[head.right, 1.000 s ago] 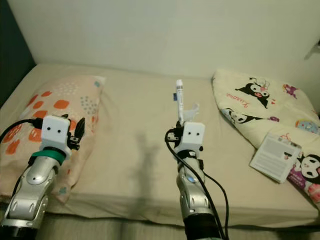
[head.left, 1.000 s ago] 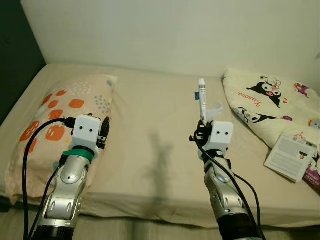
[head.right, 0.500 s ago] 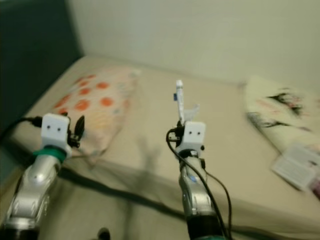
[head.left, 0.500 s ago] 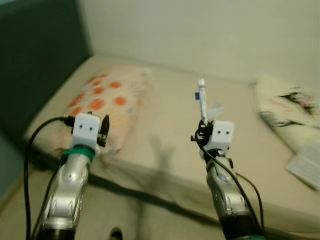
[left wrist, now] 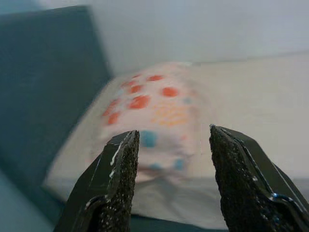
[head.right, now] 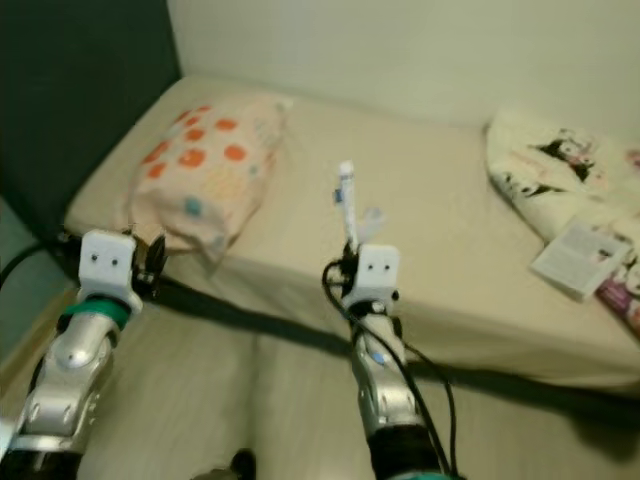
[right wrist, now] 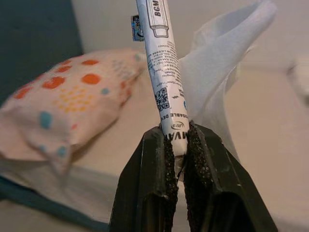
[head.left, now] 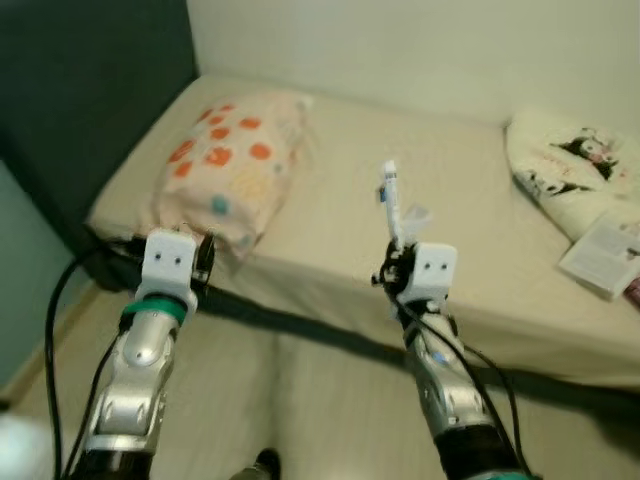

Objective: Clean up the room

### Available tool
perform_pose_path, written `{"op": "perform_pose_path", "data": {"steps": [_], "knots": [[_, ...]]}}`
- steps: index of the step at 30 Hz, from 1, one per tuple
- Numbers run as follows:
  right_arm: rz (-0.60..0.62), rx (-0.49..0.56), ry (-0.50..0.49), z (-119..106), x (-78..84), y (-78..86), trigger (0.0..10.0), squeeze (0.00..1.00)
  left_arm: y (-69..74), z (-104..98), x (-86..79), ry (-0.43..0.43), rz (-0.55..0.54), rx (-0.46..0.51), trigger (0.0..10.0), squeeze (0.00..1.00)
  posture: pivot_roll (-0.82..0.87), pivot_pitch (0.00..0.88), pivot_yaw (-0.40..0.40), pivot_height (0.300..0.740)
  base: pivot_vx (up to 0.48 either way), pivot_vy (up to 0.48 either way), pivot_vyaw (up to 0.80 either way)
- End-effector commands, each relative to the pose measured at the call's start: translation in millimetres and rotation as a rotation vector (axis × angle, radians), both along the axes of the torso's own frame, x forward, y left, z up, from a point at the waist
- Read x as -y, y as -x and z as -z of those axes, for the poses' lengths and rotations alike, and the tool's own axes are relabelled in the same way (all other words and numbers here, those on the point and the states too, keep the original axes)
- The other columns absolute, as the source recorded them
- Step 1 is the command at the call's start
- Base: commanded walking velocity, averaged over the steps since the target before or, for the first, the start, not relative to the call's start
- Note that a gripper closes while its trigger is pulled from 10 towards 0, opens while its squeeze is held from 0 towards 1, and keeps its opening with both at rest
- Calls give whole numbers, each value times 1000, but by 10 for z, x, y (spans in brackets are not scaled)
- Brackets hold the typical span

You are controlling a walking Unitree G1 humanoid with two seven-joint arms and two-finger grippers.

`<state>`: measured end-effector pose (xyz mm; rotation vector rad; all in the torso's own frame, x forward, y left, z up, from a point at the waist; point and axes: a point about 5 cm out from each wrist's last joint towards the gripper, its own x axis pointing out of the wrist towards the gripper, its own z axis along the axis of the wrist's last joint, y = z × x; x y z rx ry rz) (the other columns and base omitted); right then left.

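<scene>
The right hand (right wrist: 176,159) sits a little right of centre in the left eye view, its two black fingers (right wrist: 155,183) clamped on the lower end of a slim white tube printed with small black text and a QR code (right wrist: 161,72). The tube stands nearly upright above the fingers, its cap end reaching toward the middle of the frame, and a crumpled piece of thin white tissue (right wrist: 217,67) is pinched in the same grip, fanning out beside the tube.

The left hand (left wrist: 169,159) is raised in the lower left of the left eye view, its fingers (left wrist: 118,179) spread apart with nothing between them, held just in front of the bed's near edge.

Beyond both hands, a bed with a plain beige sheet (head.left: 340,210) fills the middle of the frame. A cream pillow with orange and teal dots (head.left: 232,160) lies at the upper left, against a dark blue-grey headboard (head.left: 80,90). At the upper right lies a pale quilt printed with black-and-white cartoon figures (head.left: 570,165), and a flat white booklet or card with grey print (head.left: 605,255) rests partly on the quilt, over its lower edge. A light floor (head.left: 290,400) runs across the bottom of the frame, below the bed's dark lower edge.
</scene>
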<state>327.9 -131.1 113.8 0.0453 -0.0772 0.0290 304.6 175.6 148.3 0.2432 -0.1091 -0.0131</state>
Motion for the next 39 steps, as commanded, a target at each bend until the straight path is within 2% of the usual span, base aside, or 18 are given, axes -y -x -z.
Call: {"op": "perform_pose_path", "data": {"steps": [1, 4, 21, 39], "knots": [[-2, -34, 2, 69, -10, 20, 10000, 0, -12, 47, 10, -6, 0, -30, 10000, 0, 125, 0, -26, 740, 0, 0, 0], [-9, -38, 36, 88, -15, 34, 10000, 0, -28, 84, 15, -19, -7, -51, 10000, 0, 125, 0, -26, 740, 0, 0, 781], [-18, -101, 36, 266, 7, 97, 10000, 0, 5, 225, 49, -45, -11, -96, 10000, 0, 125, 0, -33, 740, 0, 0, 763], [-79, -88, 19, 283, -42, 134, 10000, 0, 55, 354, 38, -76, -23, -129, 10000, 0, 124, 0, -47, 740, 0, 0, 746]]}}
